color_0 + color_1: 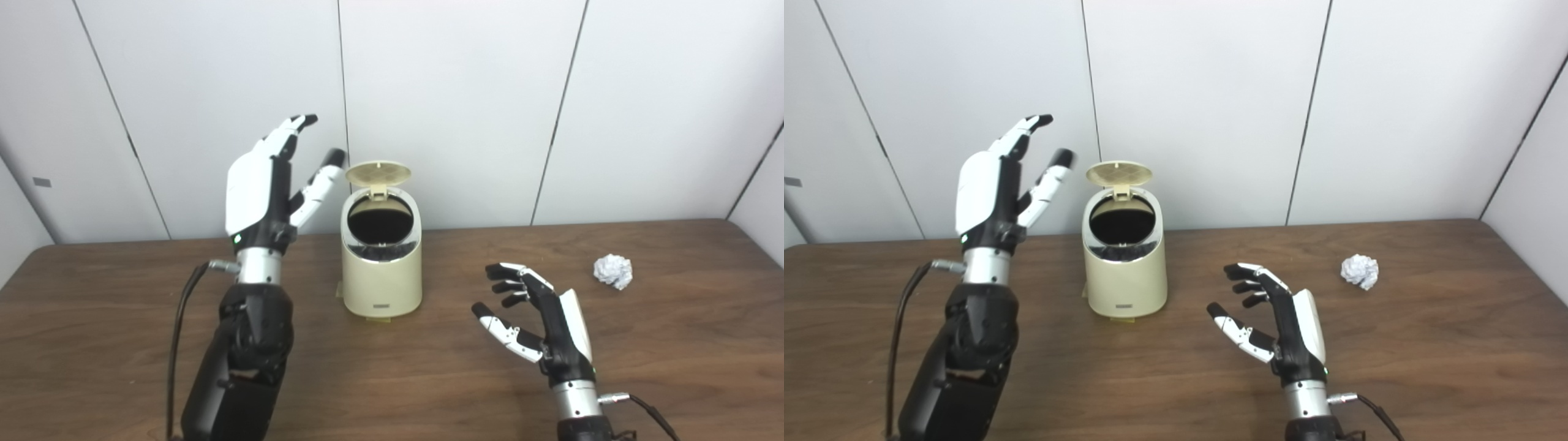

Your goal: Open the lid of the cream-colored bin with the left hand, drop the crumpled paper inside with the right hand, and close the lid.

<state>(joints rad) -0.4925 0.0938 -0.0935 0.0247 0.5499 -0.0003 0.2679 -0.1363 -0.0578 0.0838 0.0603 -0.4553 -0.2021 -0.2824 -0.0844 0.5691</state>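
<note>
The left hand (pixel 263 190) is raised just to the left of the cream-colored bin (pixel 381 269), fingers spread apart and holding nothing; no fingertip touches the lid (pixel 378 173). The lid stands upright behind the bin's dark round opening, so the opening step appears complete. The right hand (pixel 539 324) rests low over the table (pixel 122 343), to the right of the bin and nearer the camera, fingers apart and empty. The crumpled paper (pixel 613 271) lies on the table well to the right of the bin, beyond the right hand. The judged next step is the pickup of the paper. Risks: the light paper may skid away if the fingers push it before closing; the lid may drop shut if it is unsupported and gets bumped; a release off the centre of the opening would let the paper bounce off the rim. The right eye view shows a clearer gap between the left hand and the lid; the left eye view overlaps them.
</note>
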